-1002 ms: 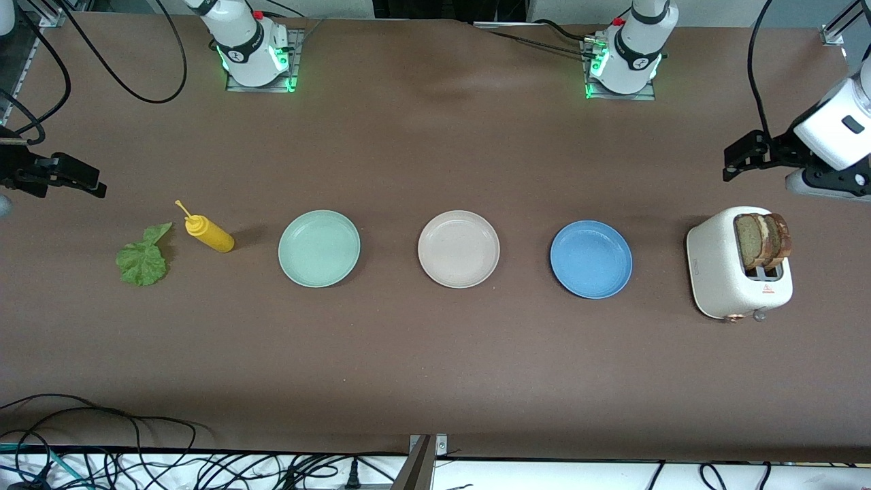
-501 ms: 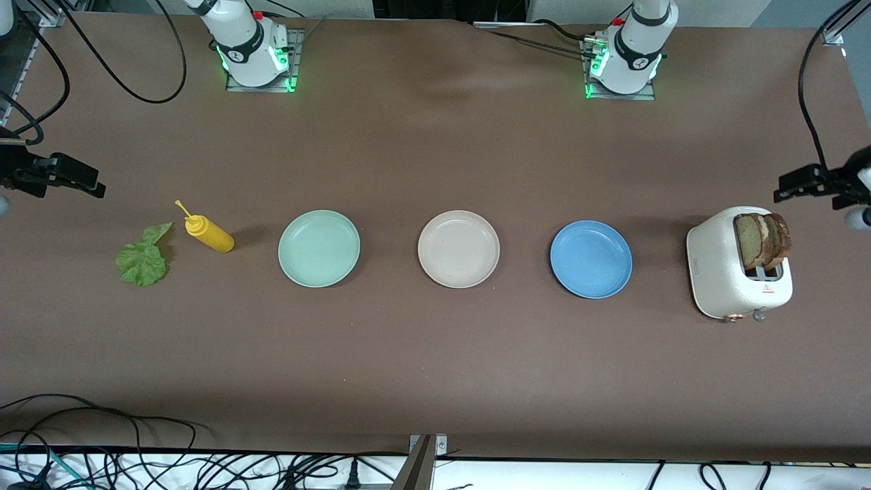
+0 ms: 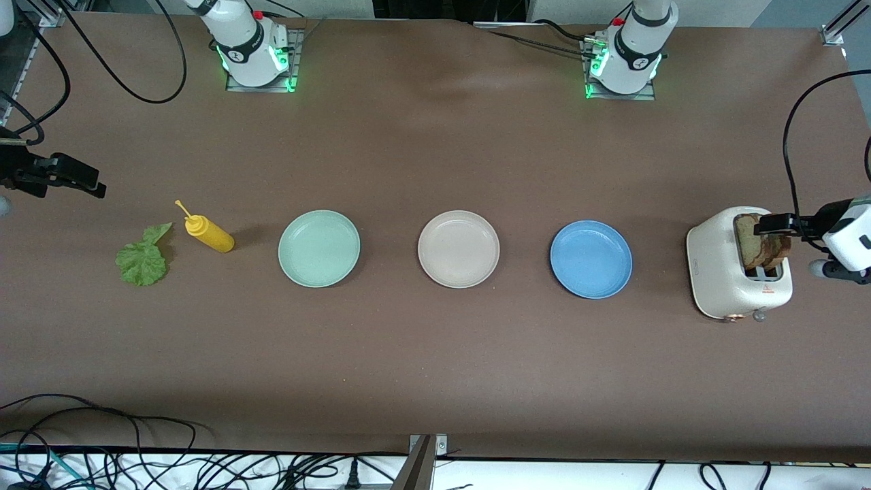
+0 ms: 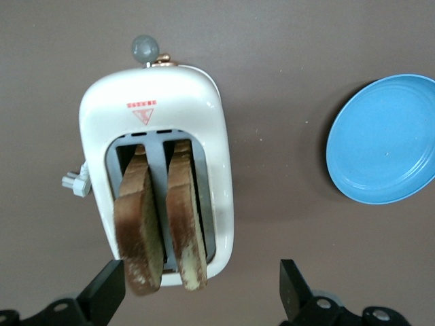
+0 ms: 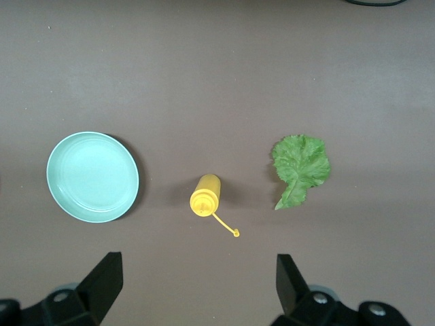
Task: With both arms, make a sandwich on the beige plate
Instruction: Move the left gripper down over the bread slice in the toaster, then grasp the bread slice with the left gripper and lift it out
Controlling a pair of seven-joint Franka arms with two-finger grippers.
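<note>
Left gripper [image 3: 772, 222] hangs right over the toaster [image 3: 721, 272], jaws spread wide and holding nothing — the wrist view shows both fingers [image 4: 105, 292] either side of the toaster's end with the two bread slices [image 4: 163, 217] standing in the slots between them. Toaster sits at the left arm's end of the table, well apart from the beige plate [image 3: 458, 249].

That beige plate is our landmark, mid-table and bare. Just beside it toward the left arm's end lies the blue plate [image 3: 591, 259]; just beside it toward the right arm's end lies the mint plate [image 3: 319, 248]. Past the mint plate, farther from the beige plate, the yellow bottle [image 3: 209, 233] lies tilted on the table, and the lettuce [image 3: 143, 258] lies flat next to it, farther out again.

Right gripper [image 3: 75, 178] waits over the table edge at the right arm's end, well apart from the beige plate, jaws wide and empty; its wrist view takes in mint plate, bottle and lettuce below its fingers [image 5: 102, 282].
</note>
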